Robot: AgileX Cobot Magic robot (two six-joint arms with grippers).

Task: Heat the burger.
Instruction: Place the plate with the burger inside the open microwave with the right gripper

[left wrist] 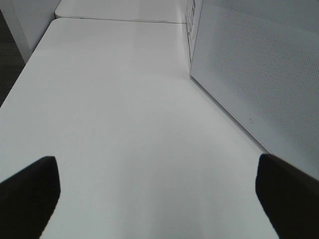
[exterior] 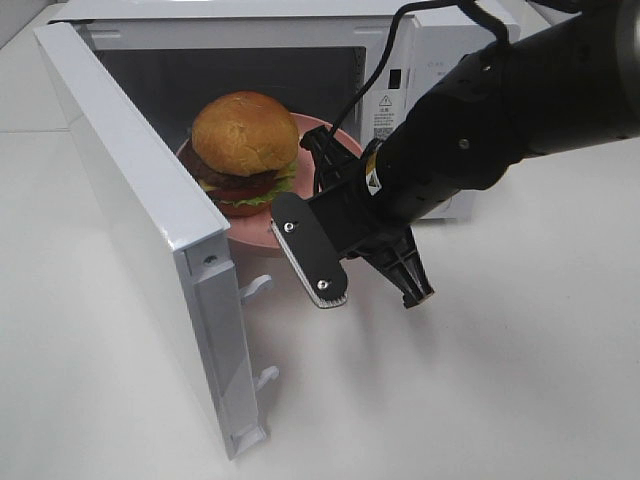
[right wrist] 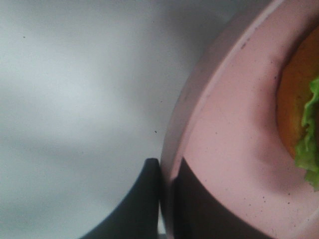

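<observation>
The burger (exterior: 245,135) is held on a plate (exterior: 250,232), pinched at the rim by the right end effector (exterior: 318,150), in the open microwave's (exterior: 420,40) mouth, the left end effector (left wrist: 159,199) being spread wide; release, shutting and heating are left.

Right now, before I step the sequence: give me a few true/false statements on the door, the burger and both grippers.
1. The microwave door is open. True.
2. The burger sits on a pink plate. True.
3. The right gripper is open and clear of the plate. False: it is shut on the plate's rim, one finger on each side.
4. The left gripper grips the door. False: it is open, holds nothing and hangs over the bare table beside the door.
</observation>
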